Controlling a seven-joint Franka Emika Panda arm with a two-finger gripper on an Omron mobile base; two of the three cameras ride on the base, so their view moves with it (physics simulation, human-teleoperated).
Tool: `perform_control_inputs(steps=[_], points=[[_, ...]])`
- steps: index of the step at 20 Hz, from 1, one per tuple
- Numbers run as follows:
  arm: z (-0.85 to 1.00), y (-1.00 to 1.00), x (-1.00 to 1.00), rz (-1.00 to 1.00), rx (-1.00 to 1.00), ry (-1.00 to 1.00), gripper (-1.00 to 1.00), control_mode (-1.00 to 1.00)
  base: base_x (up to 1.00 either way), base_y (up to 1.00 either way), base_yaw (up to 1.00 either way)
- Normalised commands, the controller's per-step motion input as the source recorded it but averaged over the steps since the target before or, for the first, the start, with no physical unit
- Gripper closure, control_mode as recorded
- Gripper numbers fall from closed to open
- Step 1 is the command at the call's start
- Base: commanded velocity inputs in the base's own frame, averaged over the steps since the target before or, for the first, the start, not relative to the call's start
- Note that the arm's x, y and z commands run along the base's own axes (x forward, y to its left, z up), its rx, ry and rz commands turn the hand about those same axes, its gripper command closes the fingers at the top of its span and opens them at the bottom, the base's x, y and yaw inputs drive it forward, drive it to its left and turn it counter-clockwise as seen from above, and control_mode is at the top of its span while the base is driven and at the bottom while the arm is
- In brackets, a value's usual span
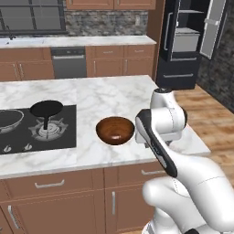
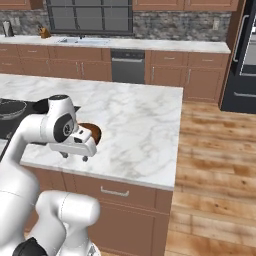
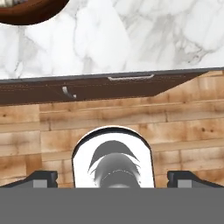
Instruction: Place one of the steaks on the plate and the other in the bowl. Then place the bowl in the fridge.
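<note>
The glossy reddish-brown bowl (image 1: 115,130) stands near the front edge of the marble island (image 1: 105,98); something pale and mottled shows inside it. In the hand view its rim (image 3: 26,11) curves across the top left corner. My gripper (image 2: 75,156) hangs open just in front of the bowl (image 2: 95,131), above the counter's front edge, fingers pointing down with nothing between them. The finger tips (image 3: 41,178) stand far apart over wooden floor and a cabinet front. The black fridge (image 1: 183,45) stands at the back right with a door swung open, grey shelves showing. The steaks and the plate are out of view.
A black cooktop (image 1: 64,132) on the island's left carries a black frying pan (image 1: 45,109) and a second pan (image 1: 9,119). Behind are brown cabinets, a dishwasher (image 1: 68,61) and a sink counter. Wooden floor (image 2: 215,165) lies to the island's right.
</note>
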Motion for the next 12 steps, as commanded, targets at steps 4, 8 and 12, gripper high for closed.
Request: perform_control_inputs(steps=[4, 8, 12], points=[[0.13, -0.07, -0.01, -0.02, 0.04, -0.15, -1.00, -1.00, -0.02, -0.01, 0.00], [0.98, -0.17, 0.17, 0.00, 0.04, -0.36, -1.00, -1.00, 0.00, 0.00, 0.00], [0.19, -0.07, 0.71, -0.08, 0.22, -0.05, -1.00, -1.00, 0.00, 0.00, 0.00]])
